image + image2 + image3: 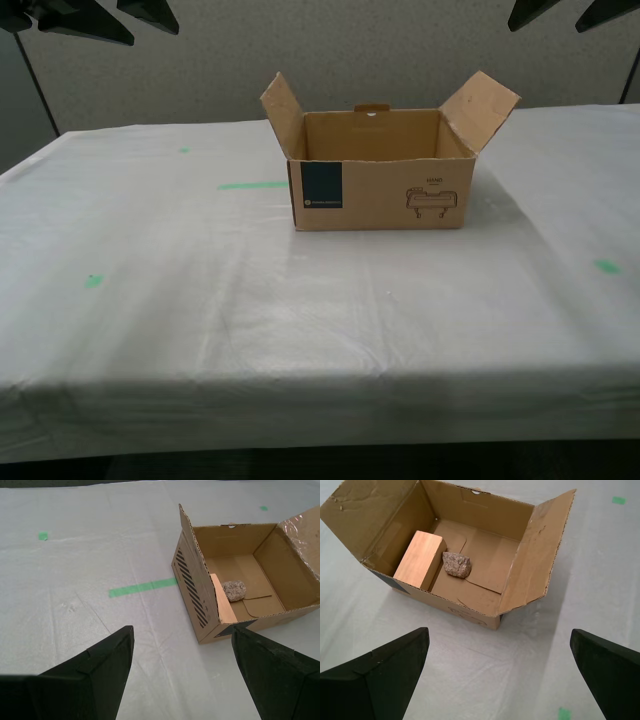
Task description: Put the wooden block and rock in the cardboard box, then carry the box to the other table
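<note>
The cardboard box (385, 195) stands open on the table (300, 330), its white sheet wrinkled, with both side flaps up. Inside it the wooden block (420, 560) leans against one wall and the rock (456, 564) lies on the floor beside it; both also show as the block (222, 602) and the rock (234, 590). In the exterior view the box's front wall hides them. My second gripper (182, 630) hangs open above the sheet at the exterior view's upper left (155, 37). My first gripper (499, 632) hangs open at that view's upper right (545, 28). Neither touches the box.
Green tape marks lie on the sheet: a strip (252, 185) beside the box and small squares (93, 281) (606, 266). The table's front edge (320, 385) runs across the exterior view's lower part. A grey partition wall (350, 50) stands behind.
</note>
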### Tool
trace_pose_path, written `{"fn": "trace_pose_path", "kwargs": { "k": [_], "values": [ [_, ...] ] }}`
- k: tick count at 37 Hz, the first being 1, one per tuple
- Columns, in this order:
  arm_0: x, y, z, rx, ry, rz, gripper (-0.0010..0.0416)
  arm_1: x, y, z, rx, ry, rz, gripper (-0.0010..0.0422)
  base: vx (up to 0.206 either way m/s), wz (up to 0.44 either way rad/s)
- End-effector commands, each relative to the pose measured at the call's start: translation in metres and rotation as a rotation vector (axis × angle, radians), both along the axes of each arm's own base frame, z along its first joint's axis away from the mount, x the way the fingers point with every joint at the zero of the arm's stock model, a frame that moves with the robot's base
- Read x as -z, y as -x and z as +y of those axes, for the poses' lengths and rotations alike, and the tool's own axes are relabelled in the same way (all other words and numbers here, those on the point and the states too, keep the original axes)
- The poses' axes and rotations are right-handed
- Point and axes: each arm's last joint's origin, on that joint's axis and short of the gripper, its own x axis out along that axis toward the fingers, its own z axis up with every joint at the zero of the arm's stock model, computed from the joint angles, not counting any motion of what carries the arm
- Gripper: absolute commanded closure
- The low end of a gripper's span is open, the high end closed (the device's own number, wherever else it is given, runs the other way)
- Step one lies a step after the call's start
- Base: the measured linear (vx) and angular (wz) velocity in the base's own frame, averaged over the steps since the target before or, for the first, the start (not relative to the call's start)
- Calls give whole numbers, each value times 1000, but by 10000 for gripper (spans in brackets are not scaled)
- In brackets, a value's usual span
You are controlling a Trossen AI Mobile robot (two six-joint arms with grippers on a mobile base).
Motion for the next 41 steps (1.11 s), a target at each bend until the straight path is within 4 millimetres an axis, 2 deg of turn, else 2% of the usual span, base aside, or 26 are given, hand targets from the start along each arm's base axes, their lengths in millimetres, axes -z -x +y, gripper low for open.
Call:
{"fn": "trace_pose_path", "kwargs": {
  "k": [1,41],
  "values": [
    [0,0,0,0,0,-2,12,0,0,0,1,-3,-3,149,0,0],
    [0,0,0,0,0,-2,12,0,0,0,1,-3,-3,149,0,0]
  ]
}}
